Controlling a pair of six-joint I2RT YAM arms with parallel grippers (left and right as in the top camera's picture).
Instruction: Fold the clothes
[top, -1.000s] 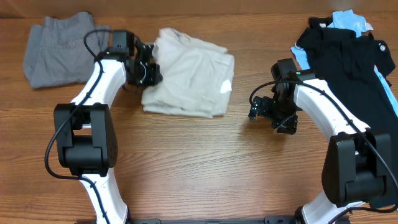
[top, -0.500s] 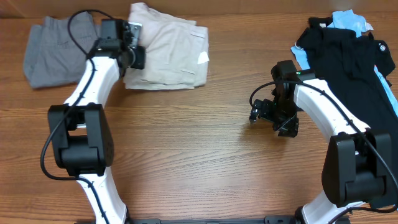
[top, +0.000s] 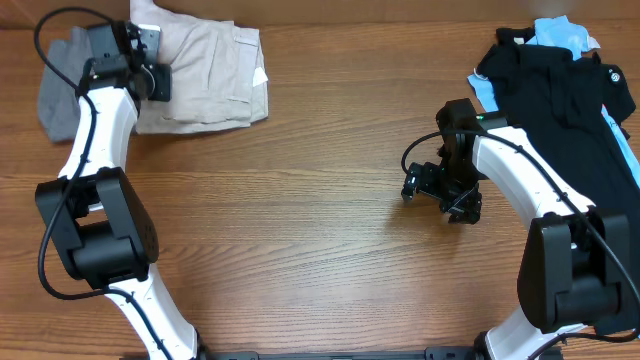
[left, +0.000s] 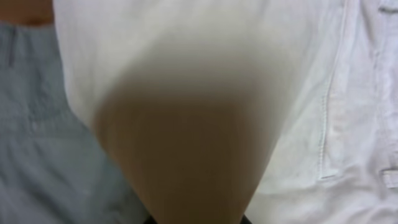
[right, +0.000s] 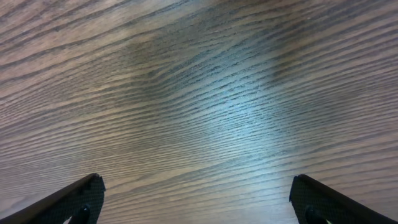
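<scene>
Overhead, your left gripper (top: 150, 82), clamped on the folded beige garment (top: 205, 75), dragged it to eleven o'clock beside the grey pile (top: 55, 92), with that piece still being moved; the left wrist view showed only cloth; the right wrist view showed your right gripper (right: 194, 186) spread wide above bare table (right: 199, 93).

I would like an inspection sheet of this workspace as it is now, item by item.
Surface: wooden table, bare in the middle.
Job's things: beige garment folded, beside grey garment far left; black clothes and light blue garment piled unfolded far right.
Clutter: nothing seen.
Grippers: left gripper appears shut on the beige garment's edge; right gripper open above bare wood.
Cables: black cable loops at each arm.
Surroundings: nothing seen.
</scene>
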